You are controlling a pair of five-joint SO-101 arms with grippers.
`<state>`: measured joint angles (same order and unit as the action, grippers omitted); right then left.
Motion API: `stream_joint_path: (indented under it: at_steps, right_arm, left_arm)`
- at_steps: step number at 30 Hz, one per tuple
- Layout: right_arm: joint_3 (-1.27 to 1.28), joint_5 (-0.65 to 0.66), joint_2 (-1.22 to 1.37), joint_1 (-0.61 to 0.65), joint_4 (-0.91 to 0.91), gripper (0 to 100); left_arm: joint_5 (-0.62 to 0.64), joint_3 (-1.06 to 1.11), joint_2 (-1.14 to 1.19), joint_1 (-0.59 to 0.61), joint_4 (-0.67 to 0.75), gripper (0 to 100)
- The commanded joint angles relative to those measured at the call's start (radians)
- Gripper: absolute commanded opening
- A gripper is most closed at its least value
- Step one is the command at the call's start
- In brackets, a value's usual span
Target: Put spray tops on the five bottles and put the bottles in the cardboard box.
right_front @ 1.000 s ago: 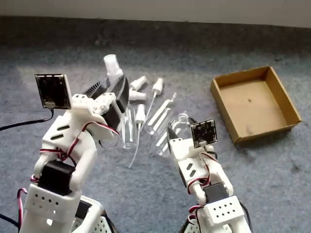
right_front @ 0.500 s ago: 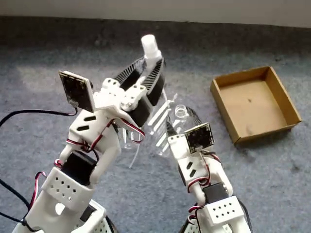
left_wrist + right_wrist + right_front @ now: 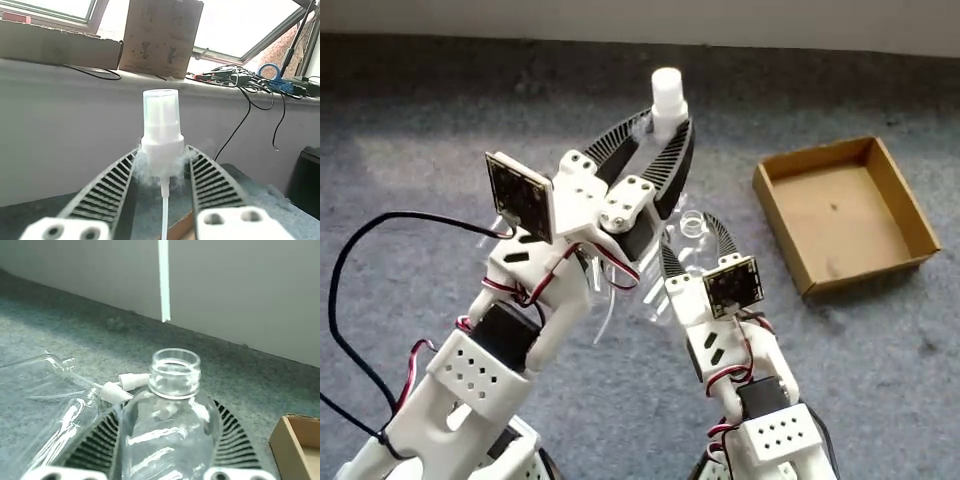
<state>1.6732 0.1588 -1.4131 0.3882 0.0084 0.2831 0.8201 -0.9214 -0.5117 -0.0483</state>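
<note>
Just beside the cardboard box [image 3: 840, 215], on its arm-facing side, my right gripper [image 3: 692, 240] was clamped around the body of a clear bottle [image 3: 172, 410], held upright with its neck open. Farther from the box and higher up, my left gripper [image 3: 668, 128] was closed on a spray top [image 3: 667, 95] at its collar. The thin tube [image 3: 163, 280] hung down just over that neck. I judged the bottle light, smooth and slippery, best held by its body. The tube looked bendy, so the collar was the place to grip.
</note>
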Motion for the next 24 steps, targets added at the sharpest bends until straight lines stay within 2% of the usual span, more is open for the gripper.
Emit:
stream_joint_path:
  at_steps: [1, 8, 17, 24]
  right_arm:
    - [0.137, 0.011, -0.016, 0.004, -0.025, 11.7]
    - [0.137, 0.011, -0.016, 0.002, -0.024, 11.7]
    - [0.137, 0.011, -0.016, 0.002, -0.024, 11.7]
    - [0.137, 0.011, -0.016, 0.002, -0.024, 11.7]
  left_arm:
    - [-0.014, -0.004, 0.041, -0.024, 0.044, 1]
    - [-0.021, -0.007, 0.045, -0.143, 0.040, 1]
    - [-0.018, -0.007, 0.042, -0.059, 0.038, 1]
    - [-0.020, -0.005, 0.002, -0.056, 0.038, 1]
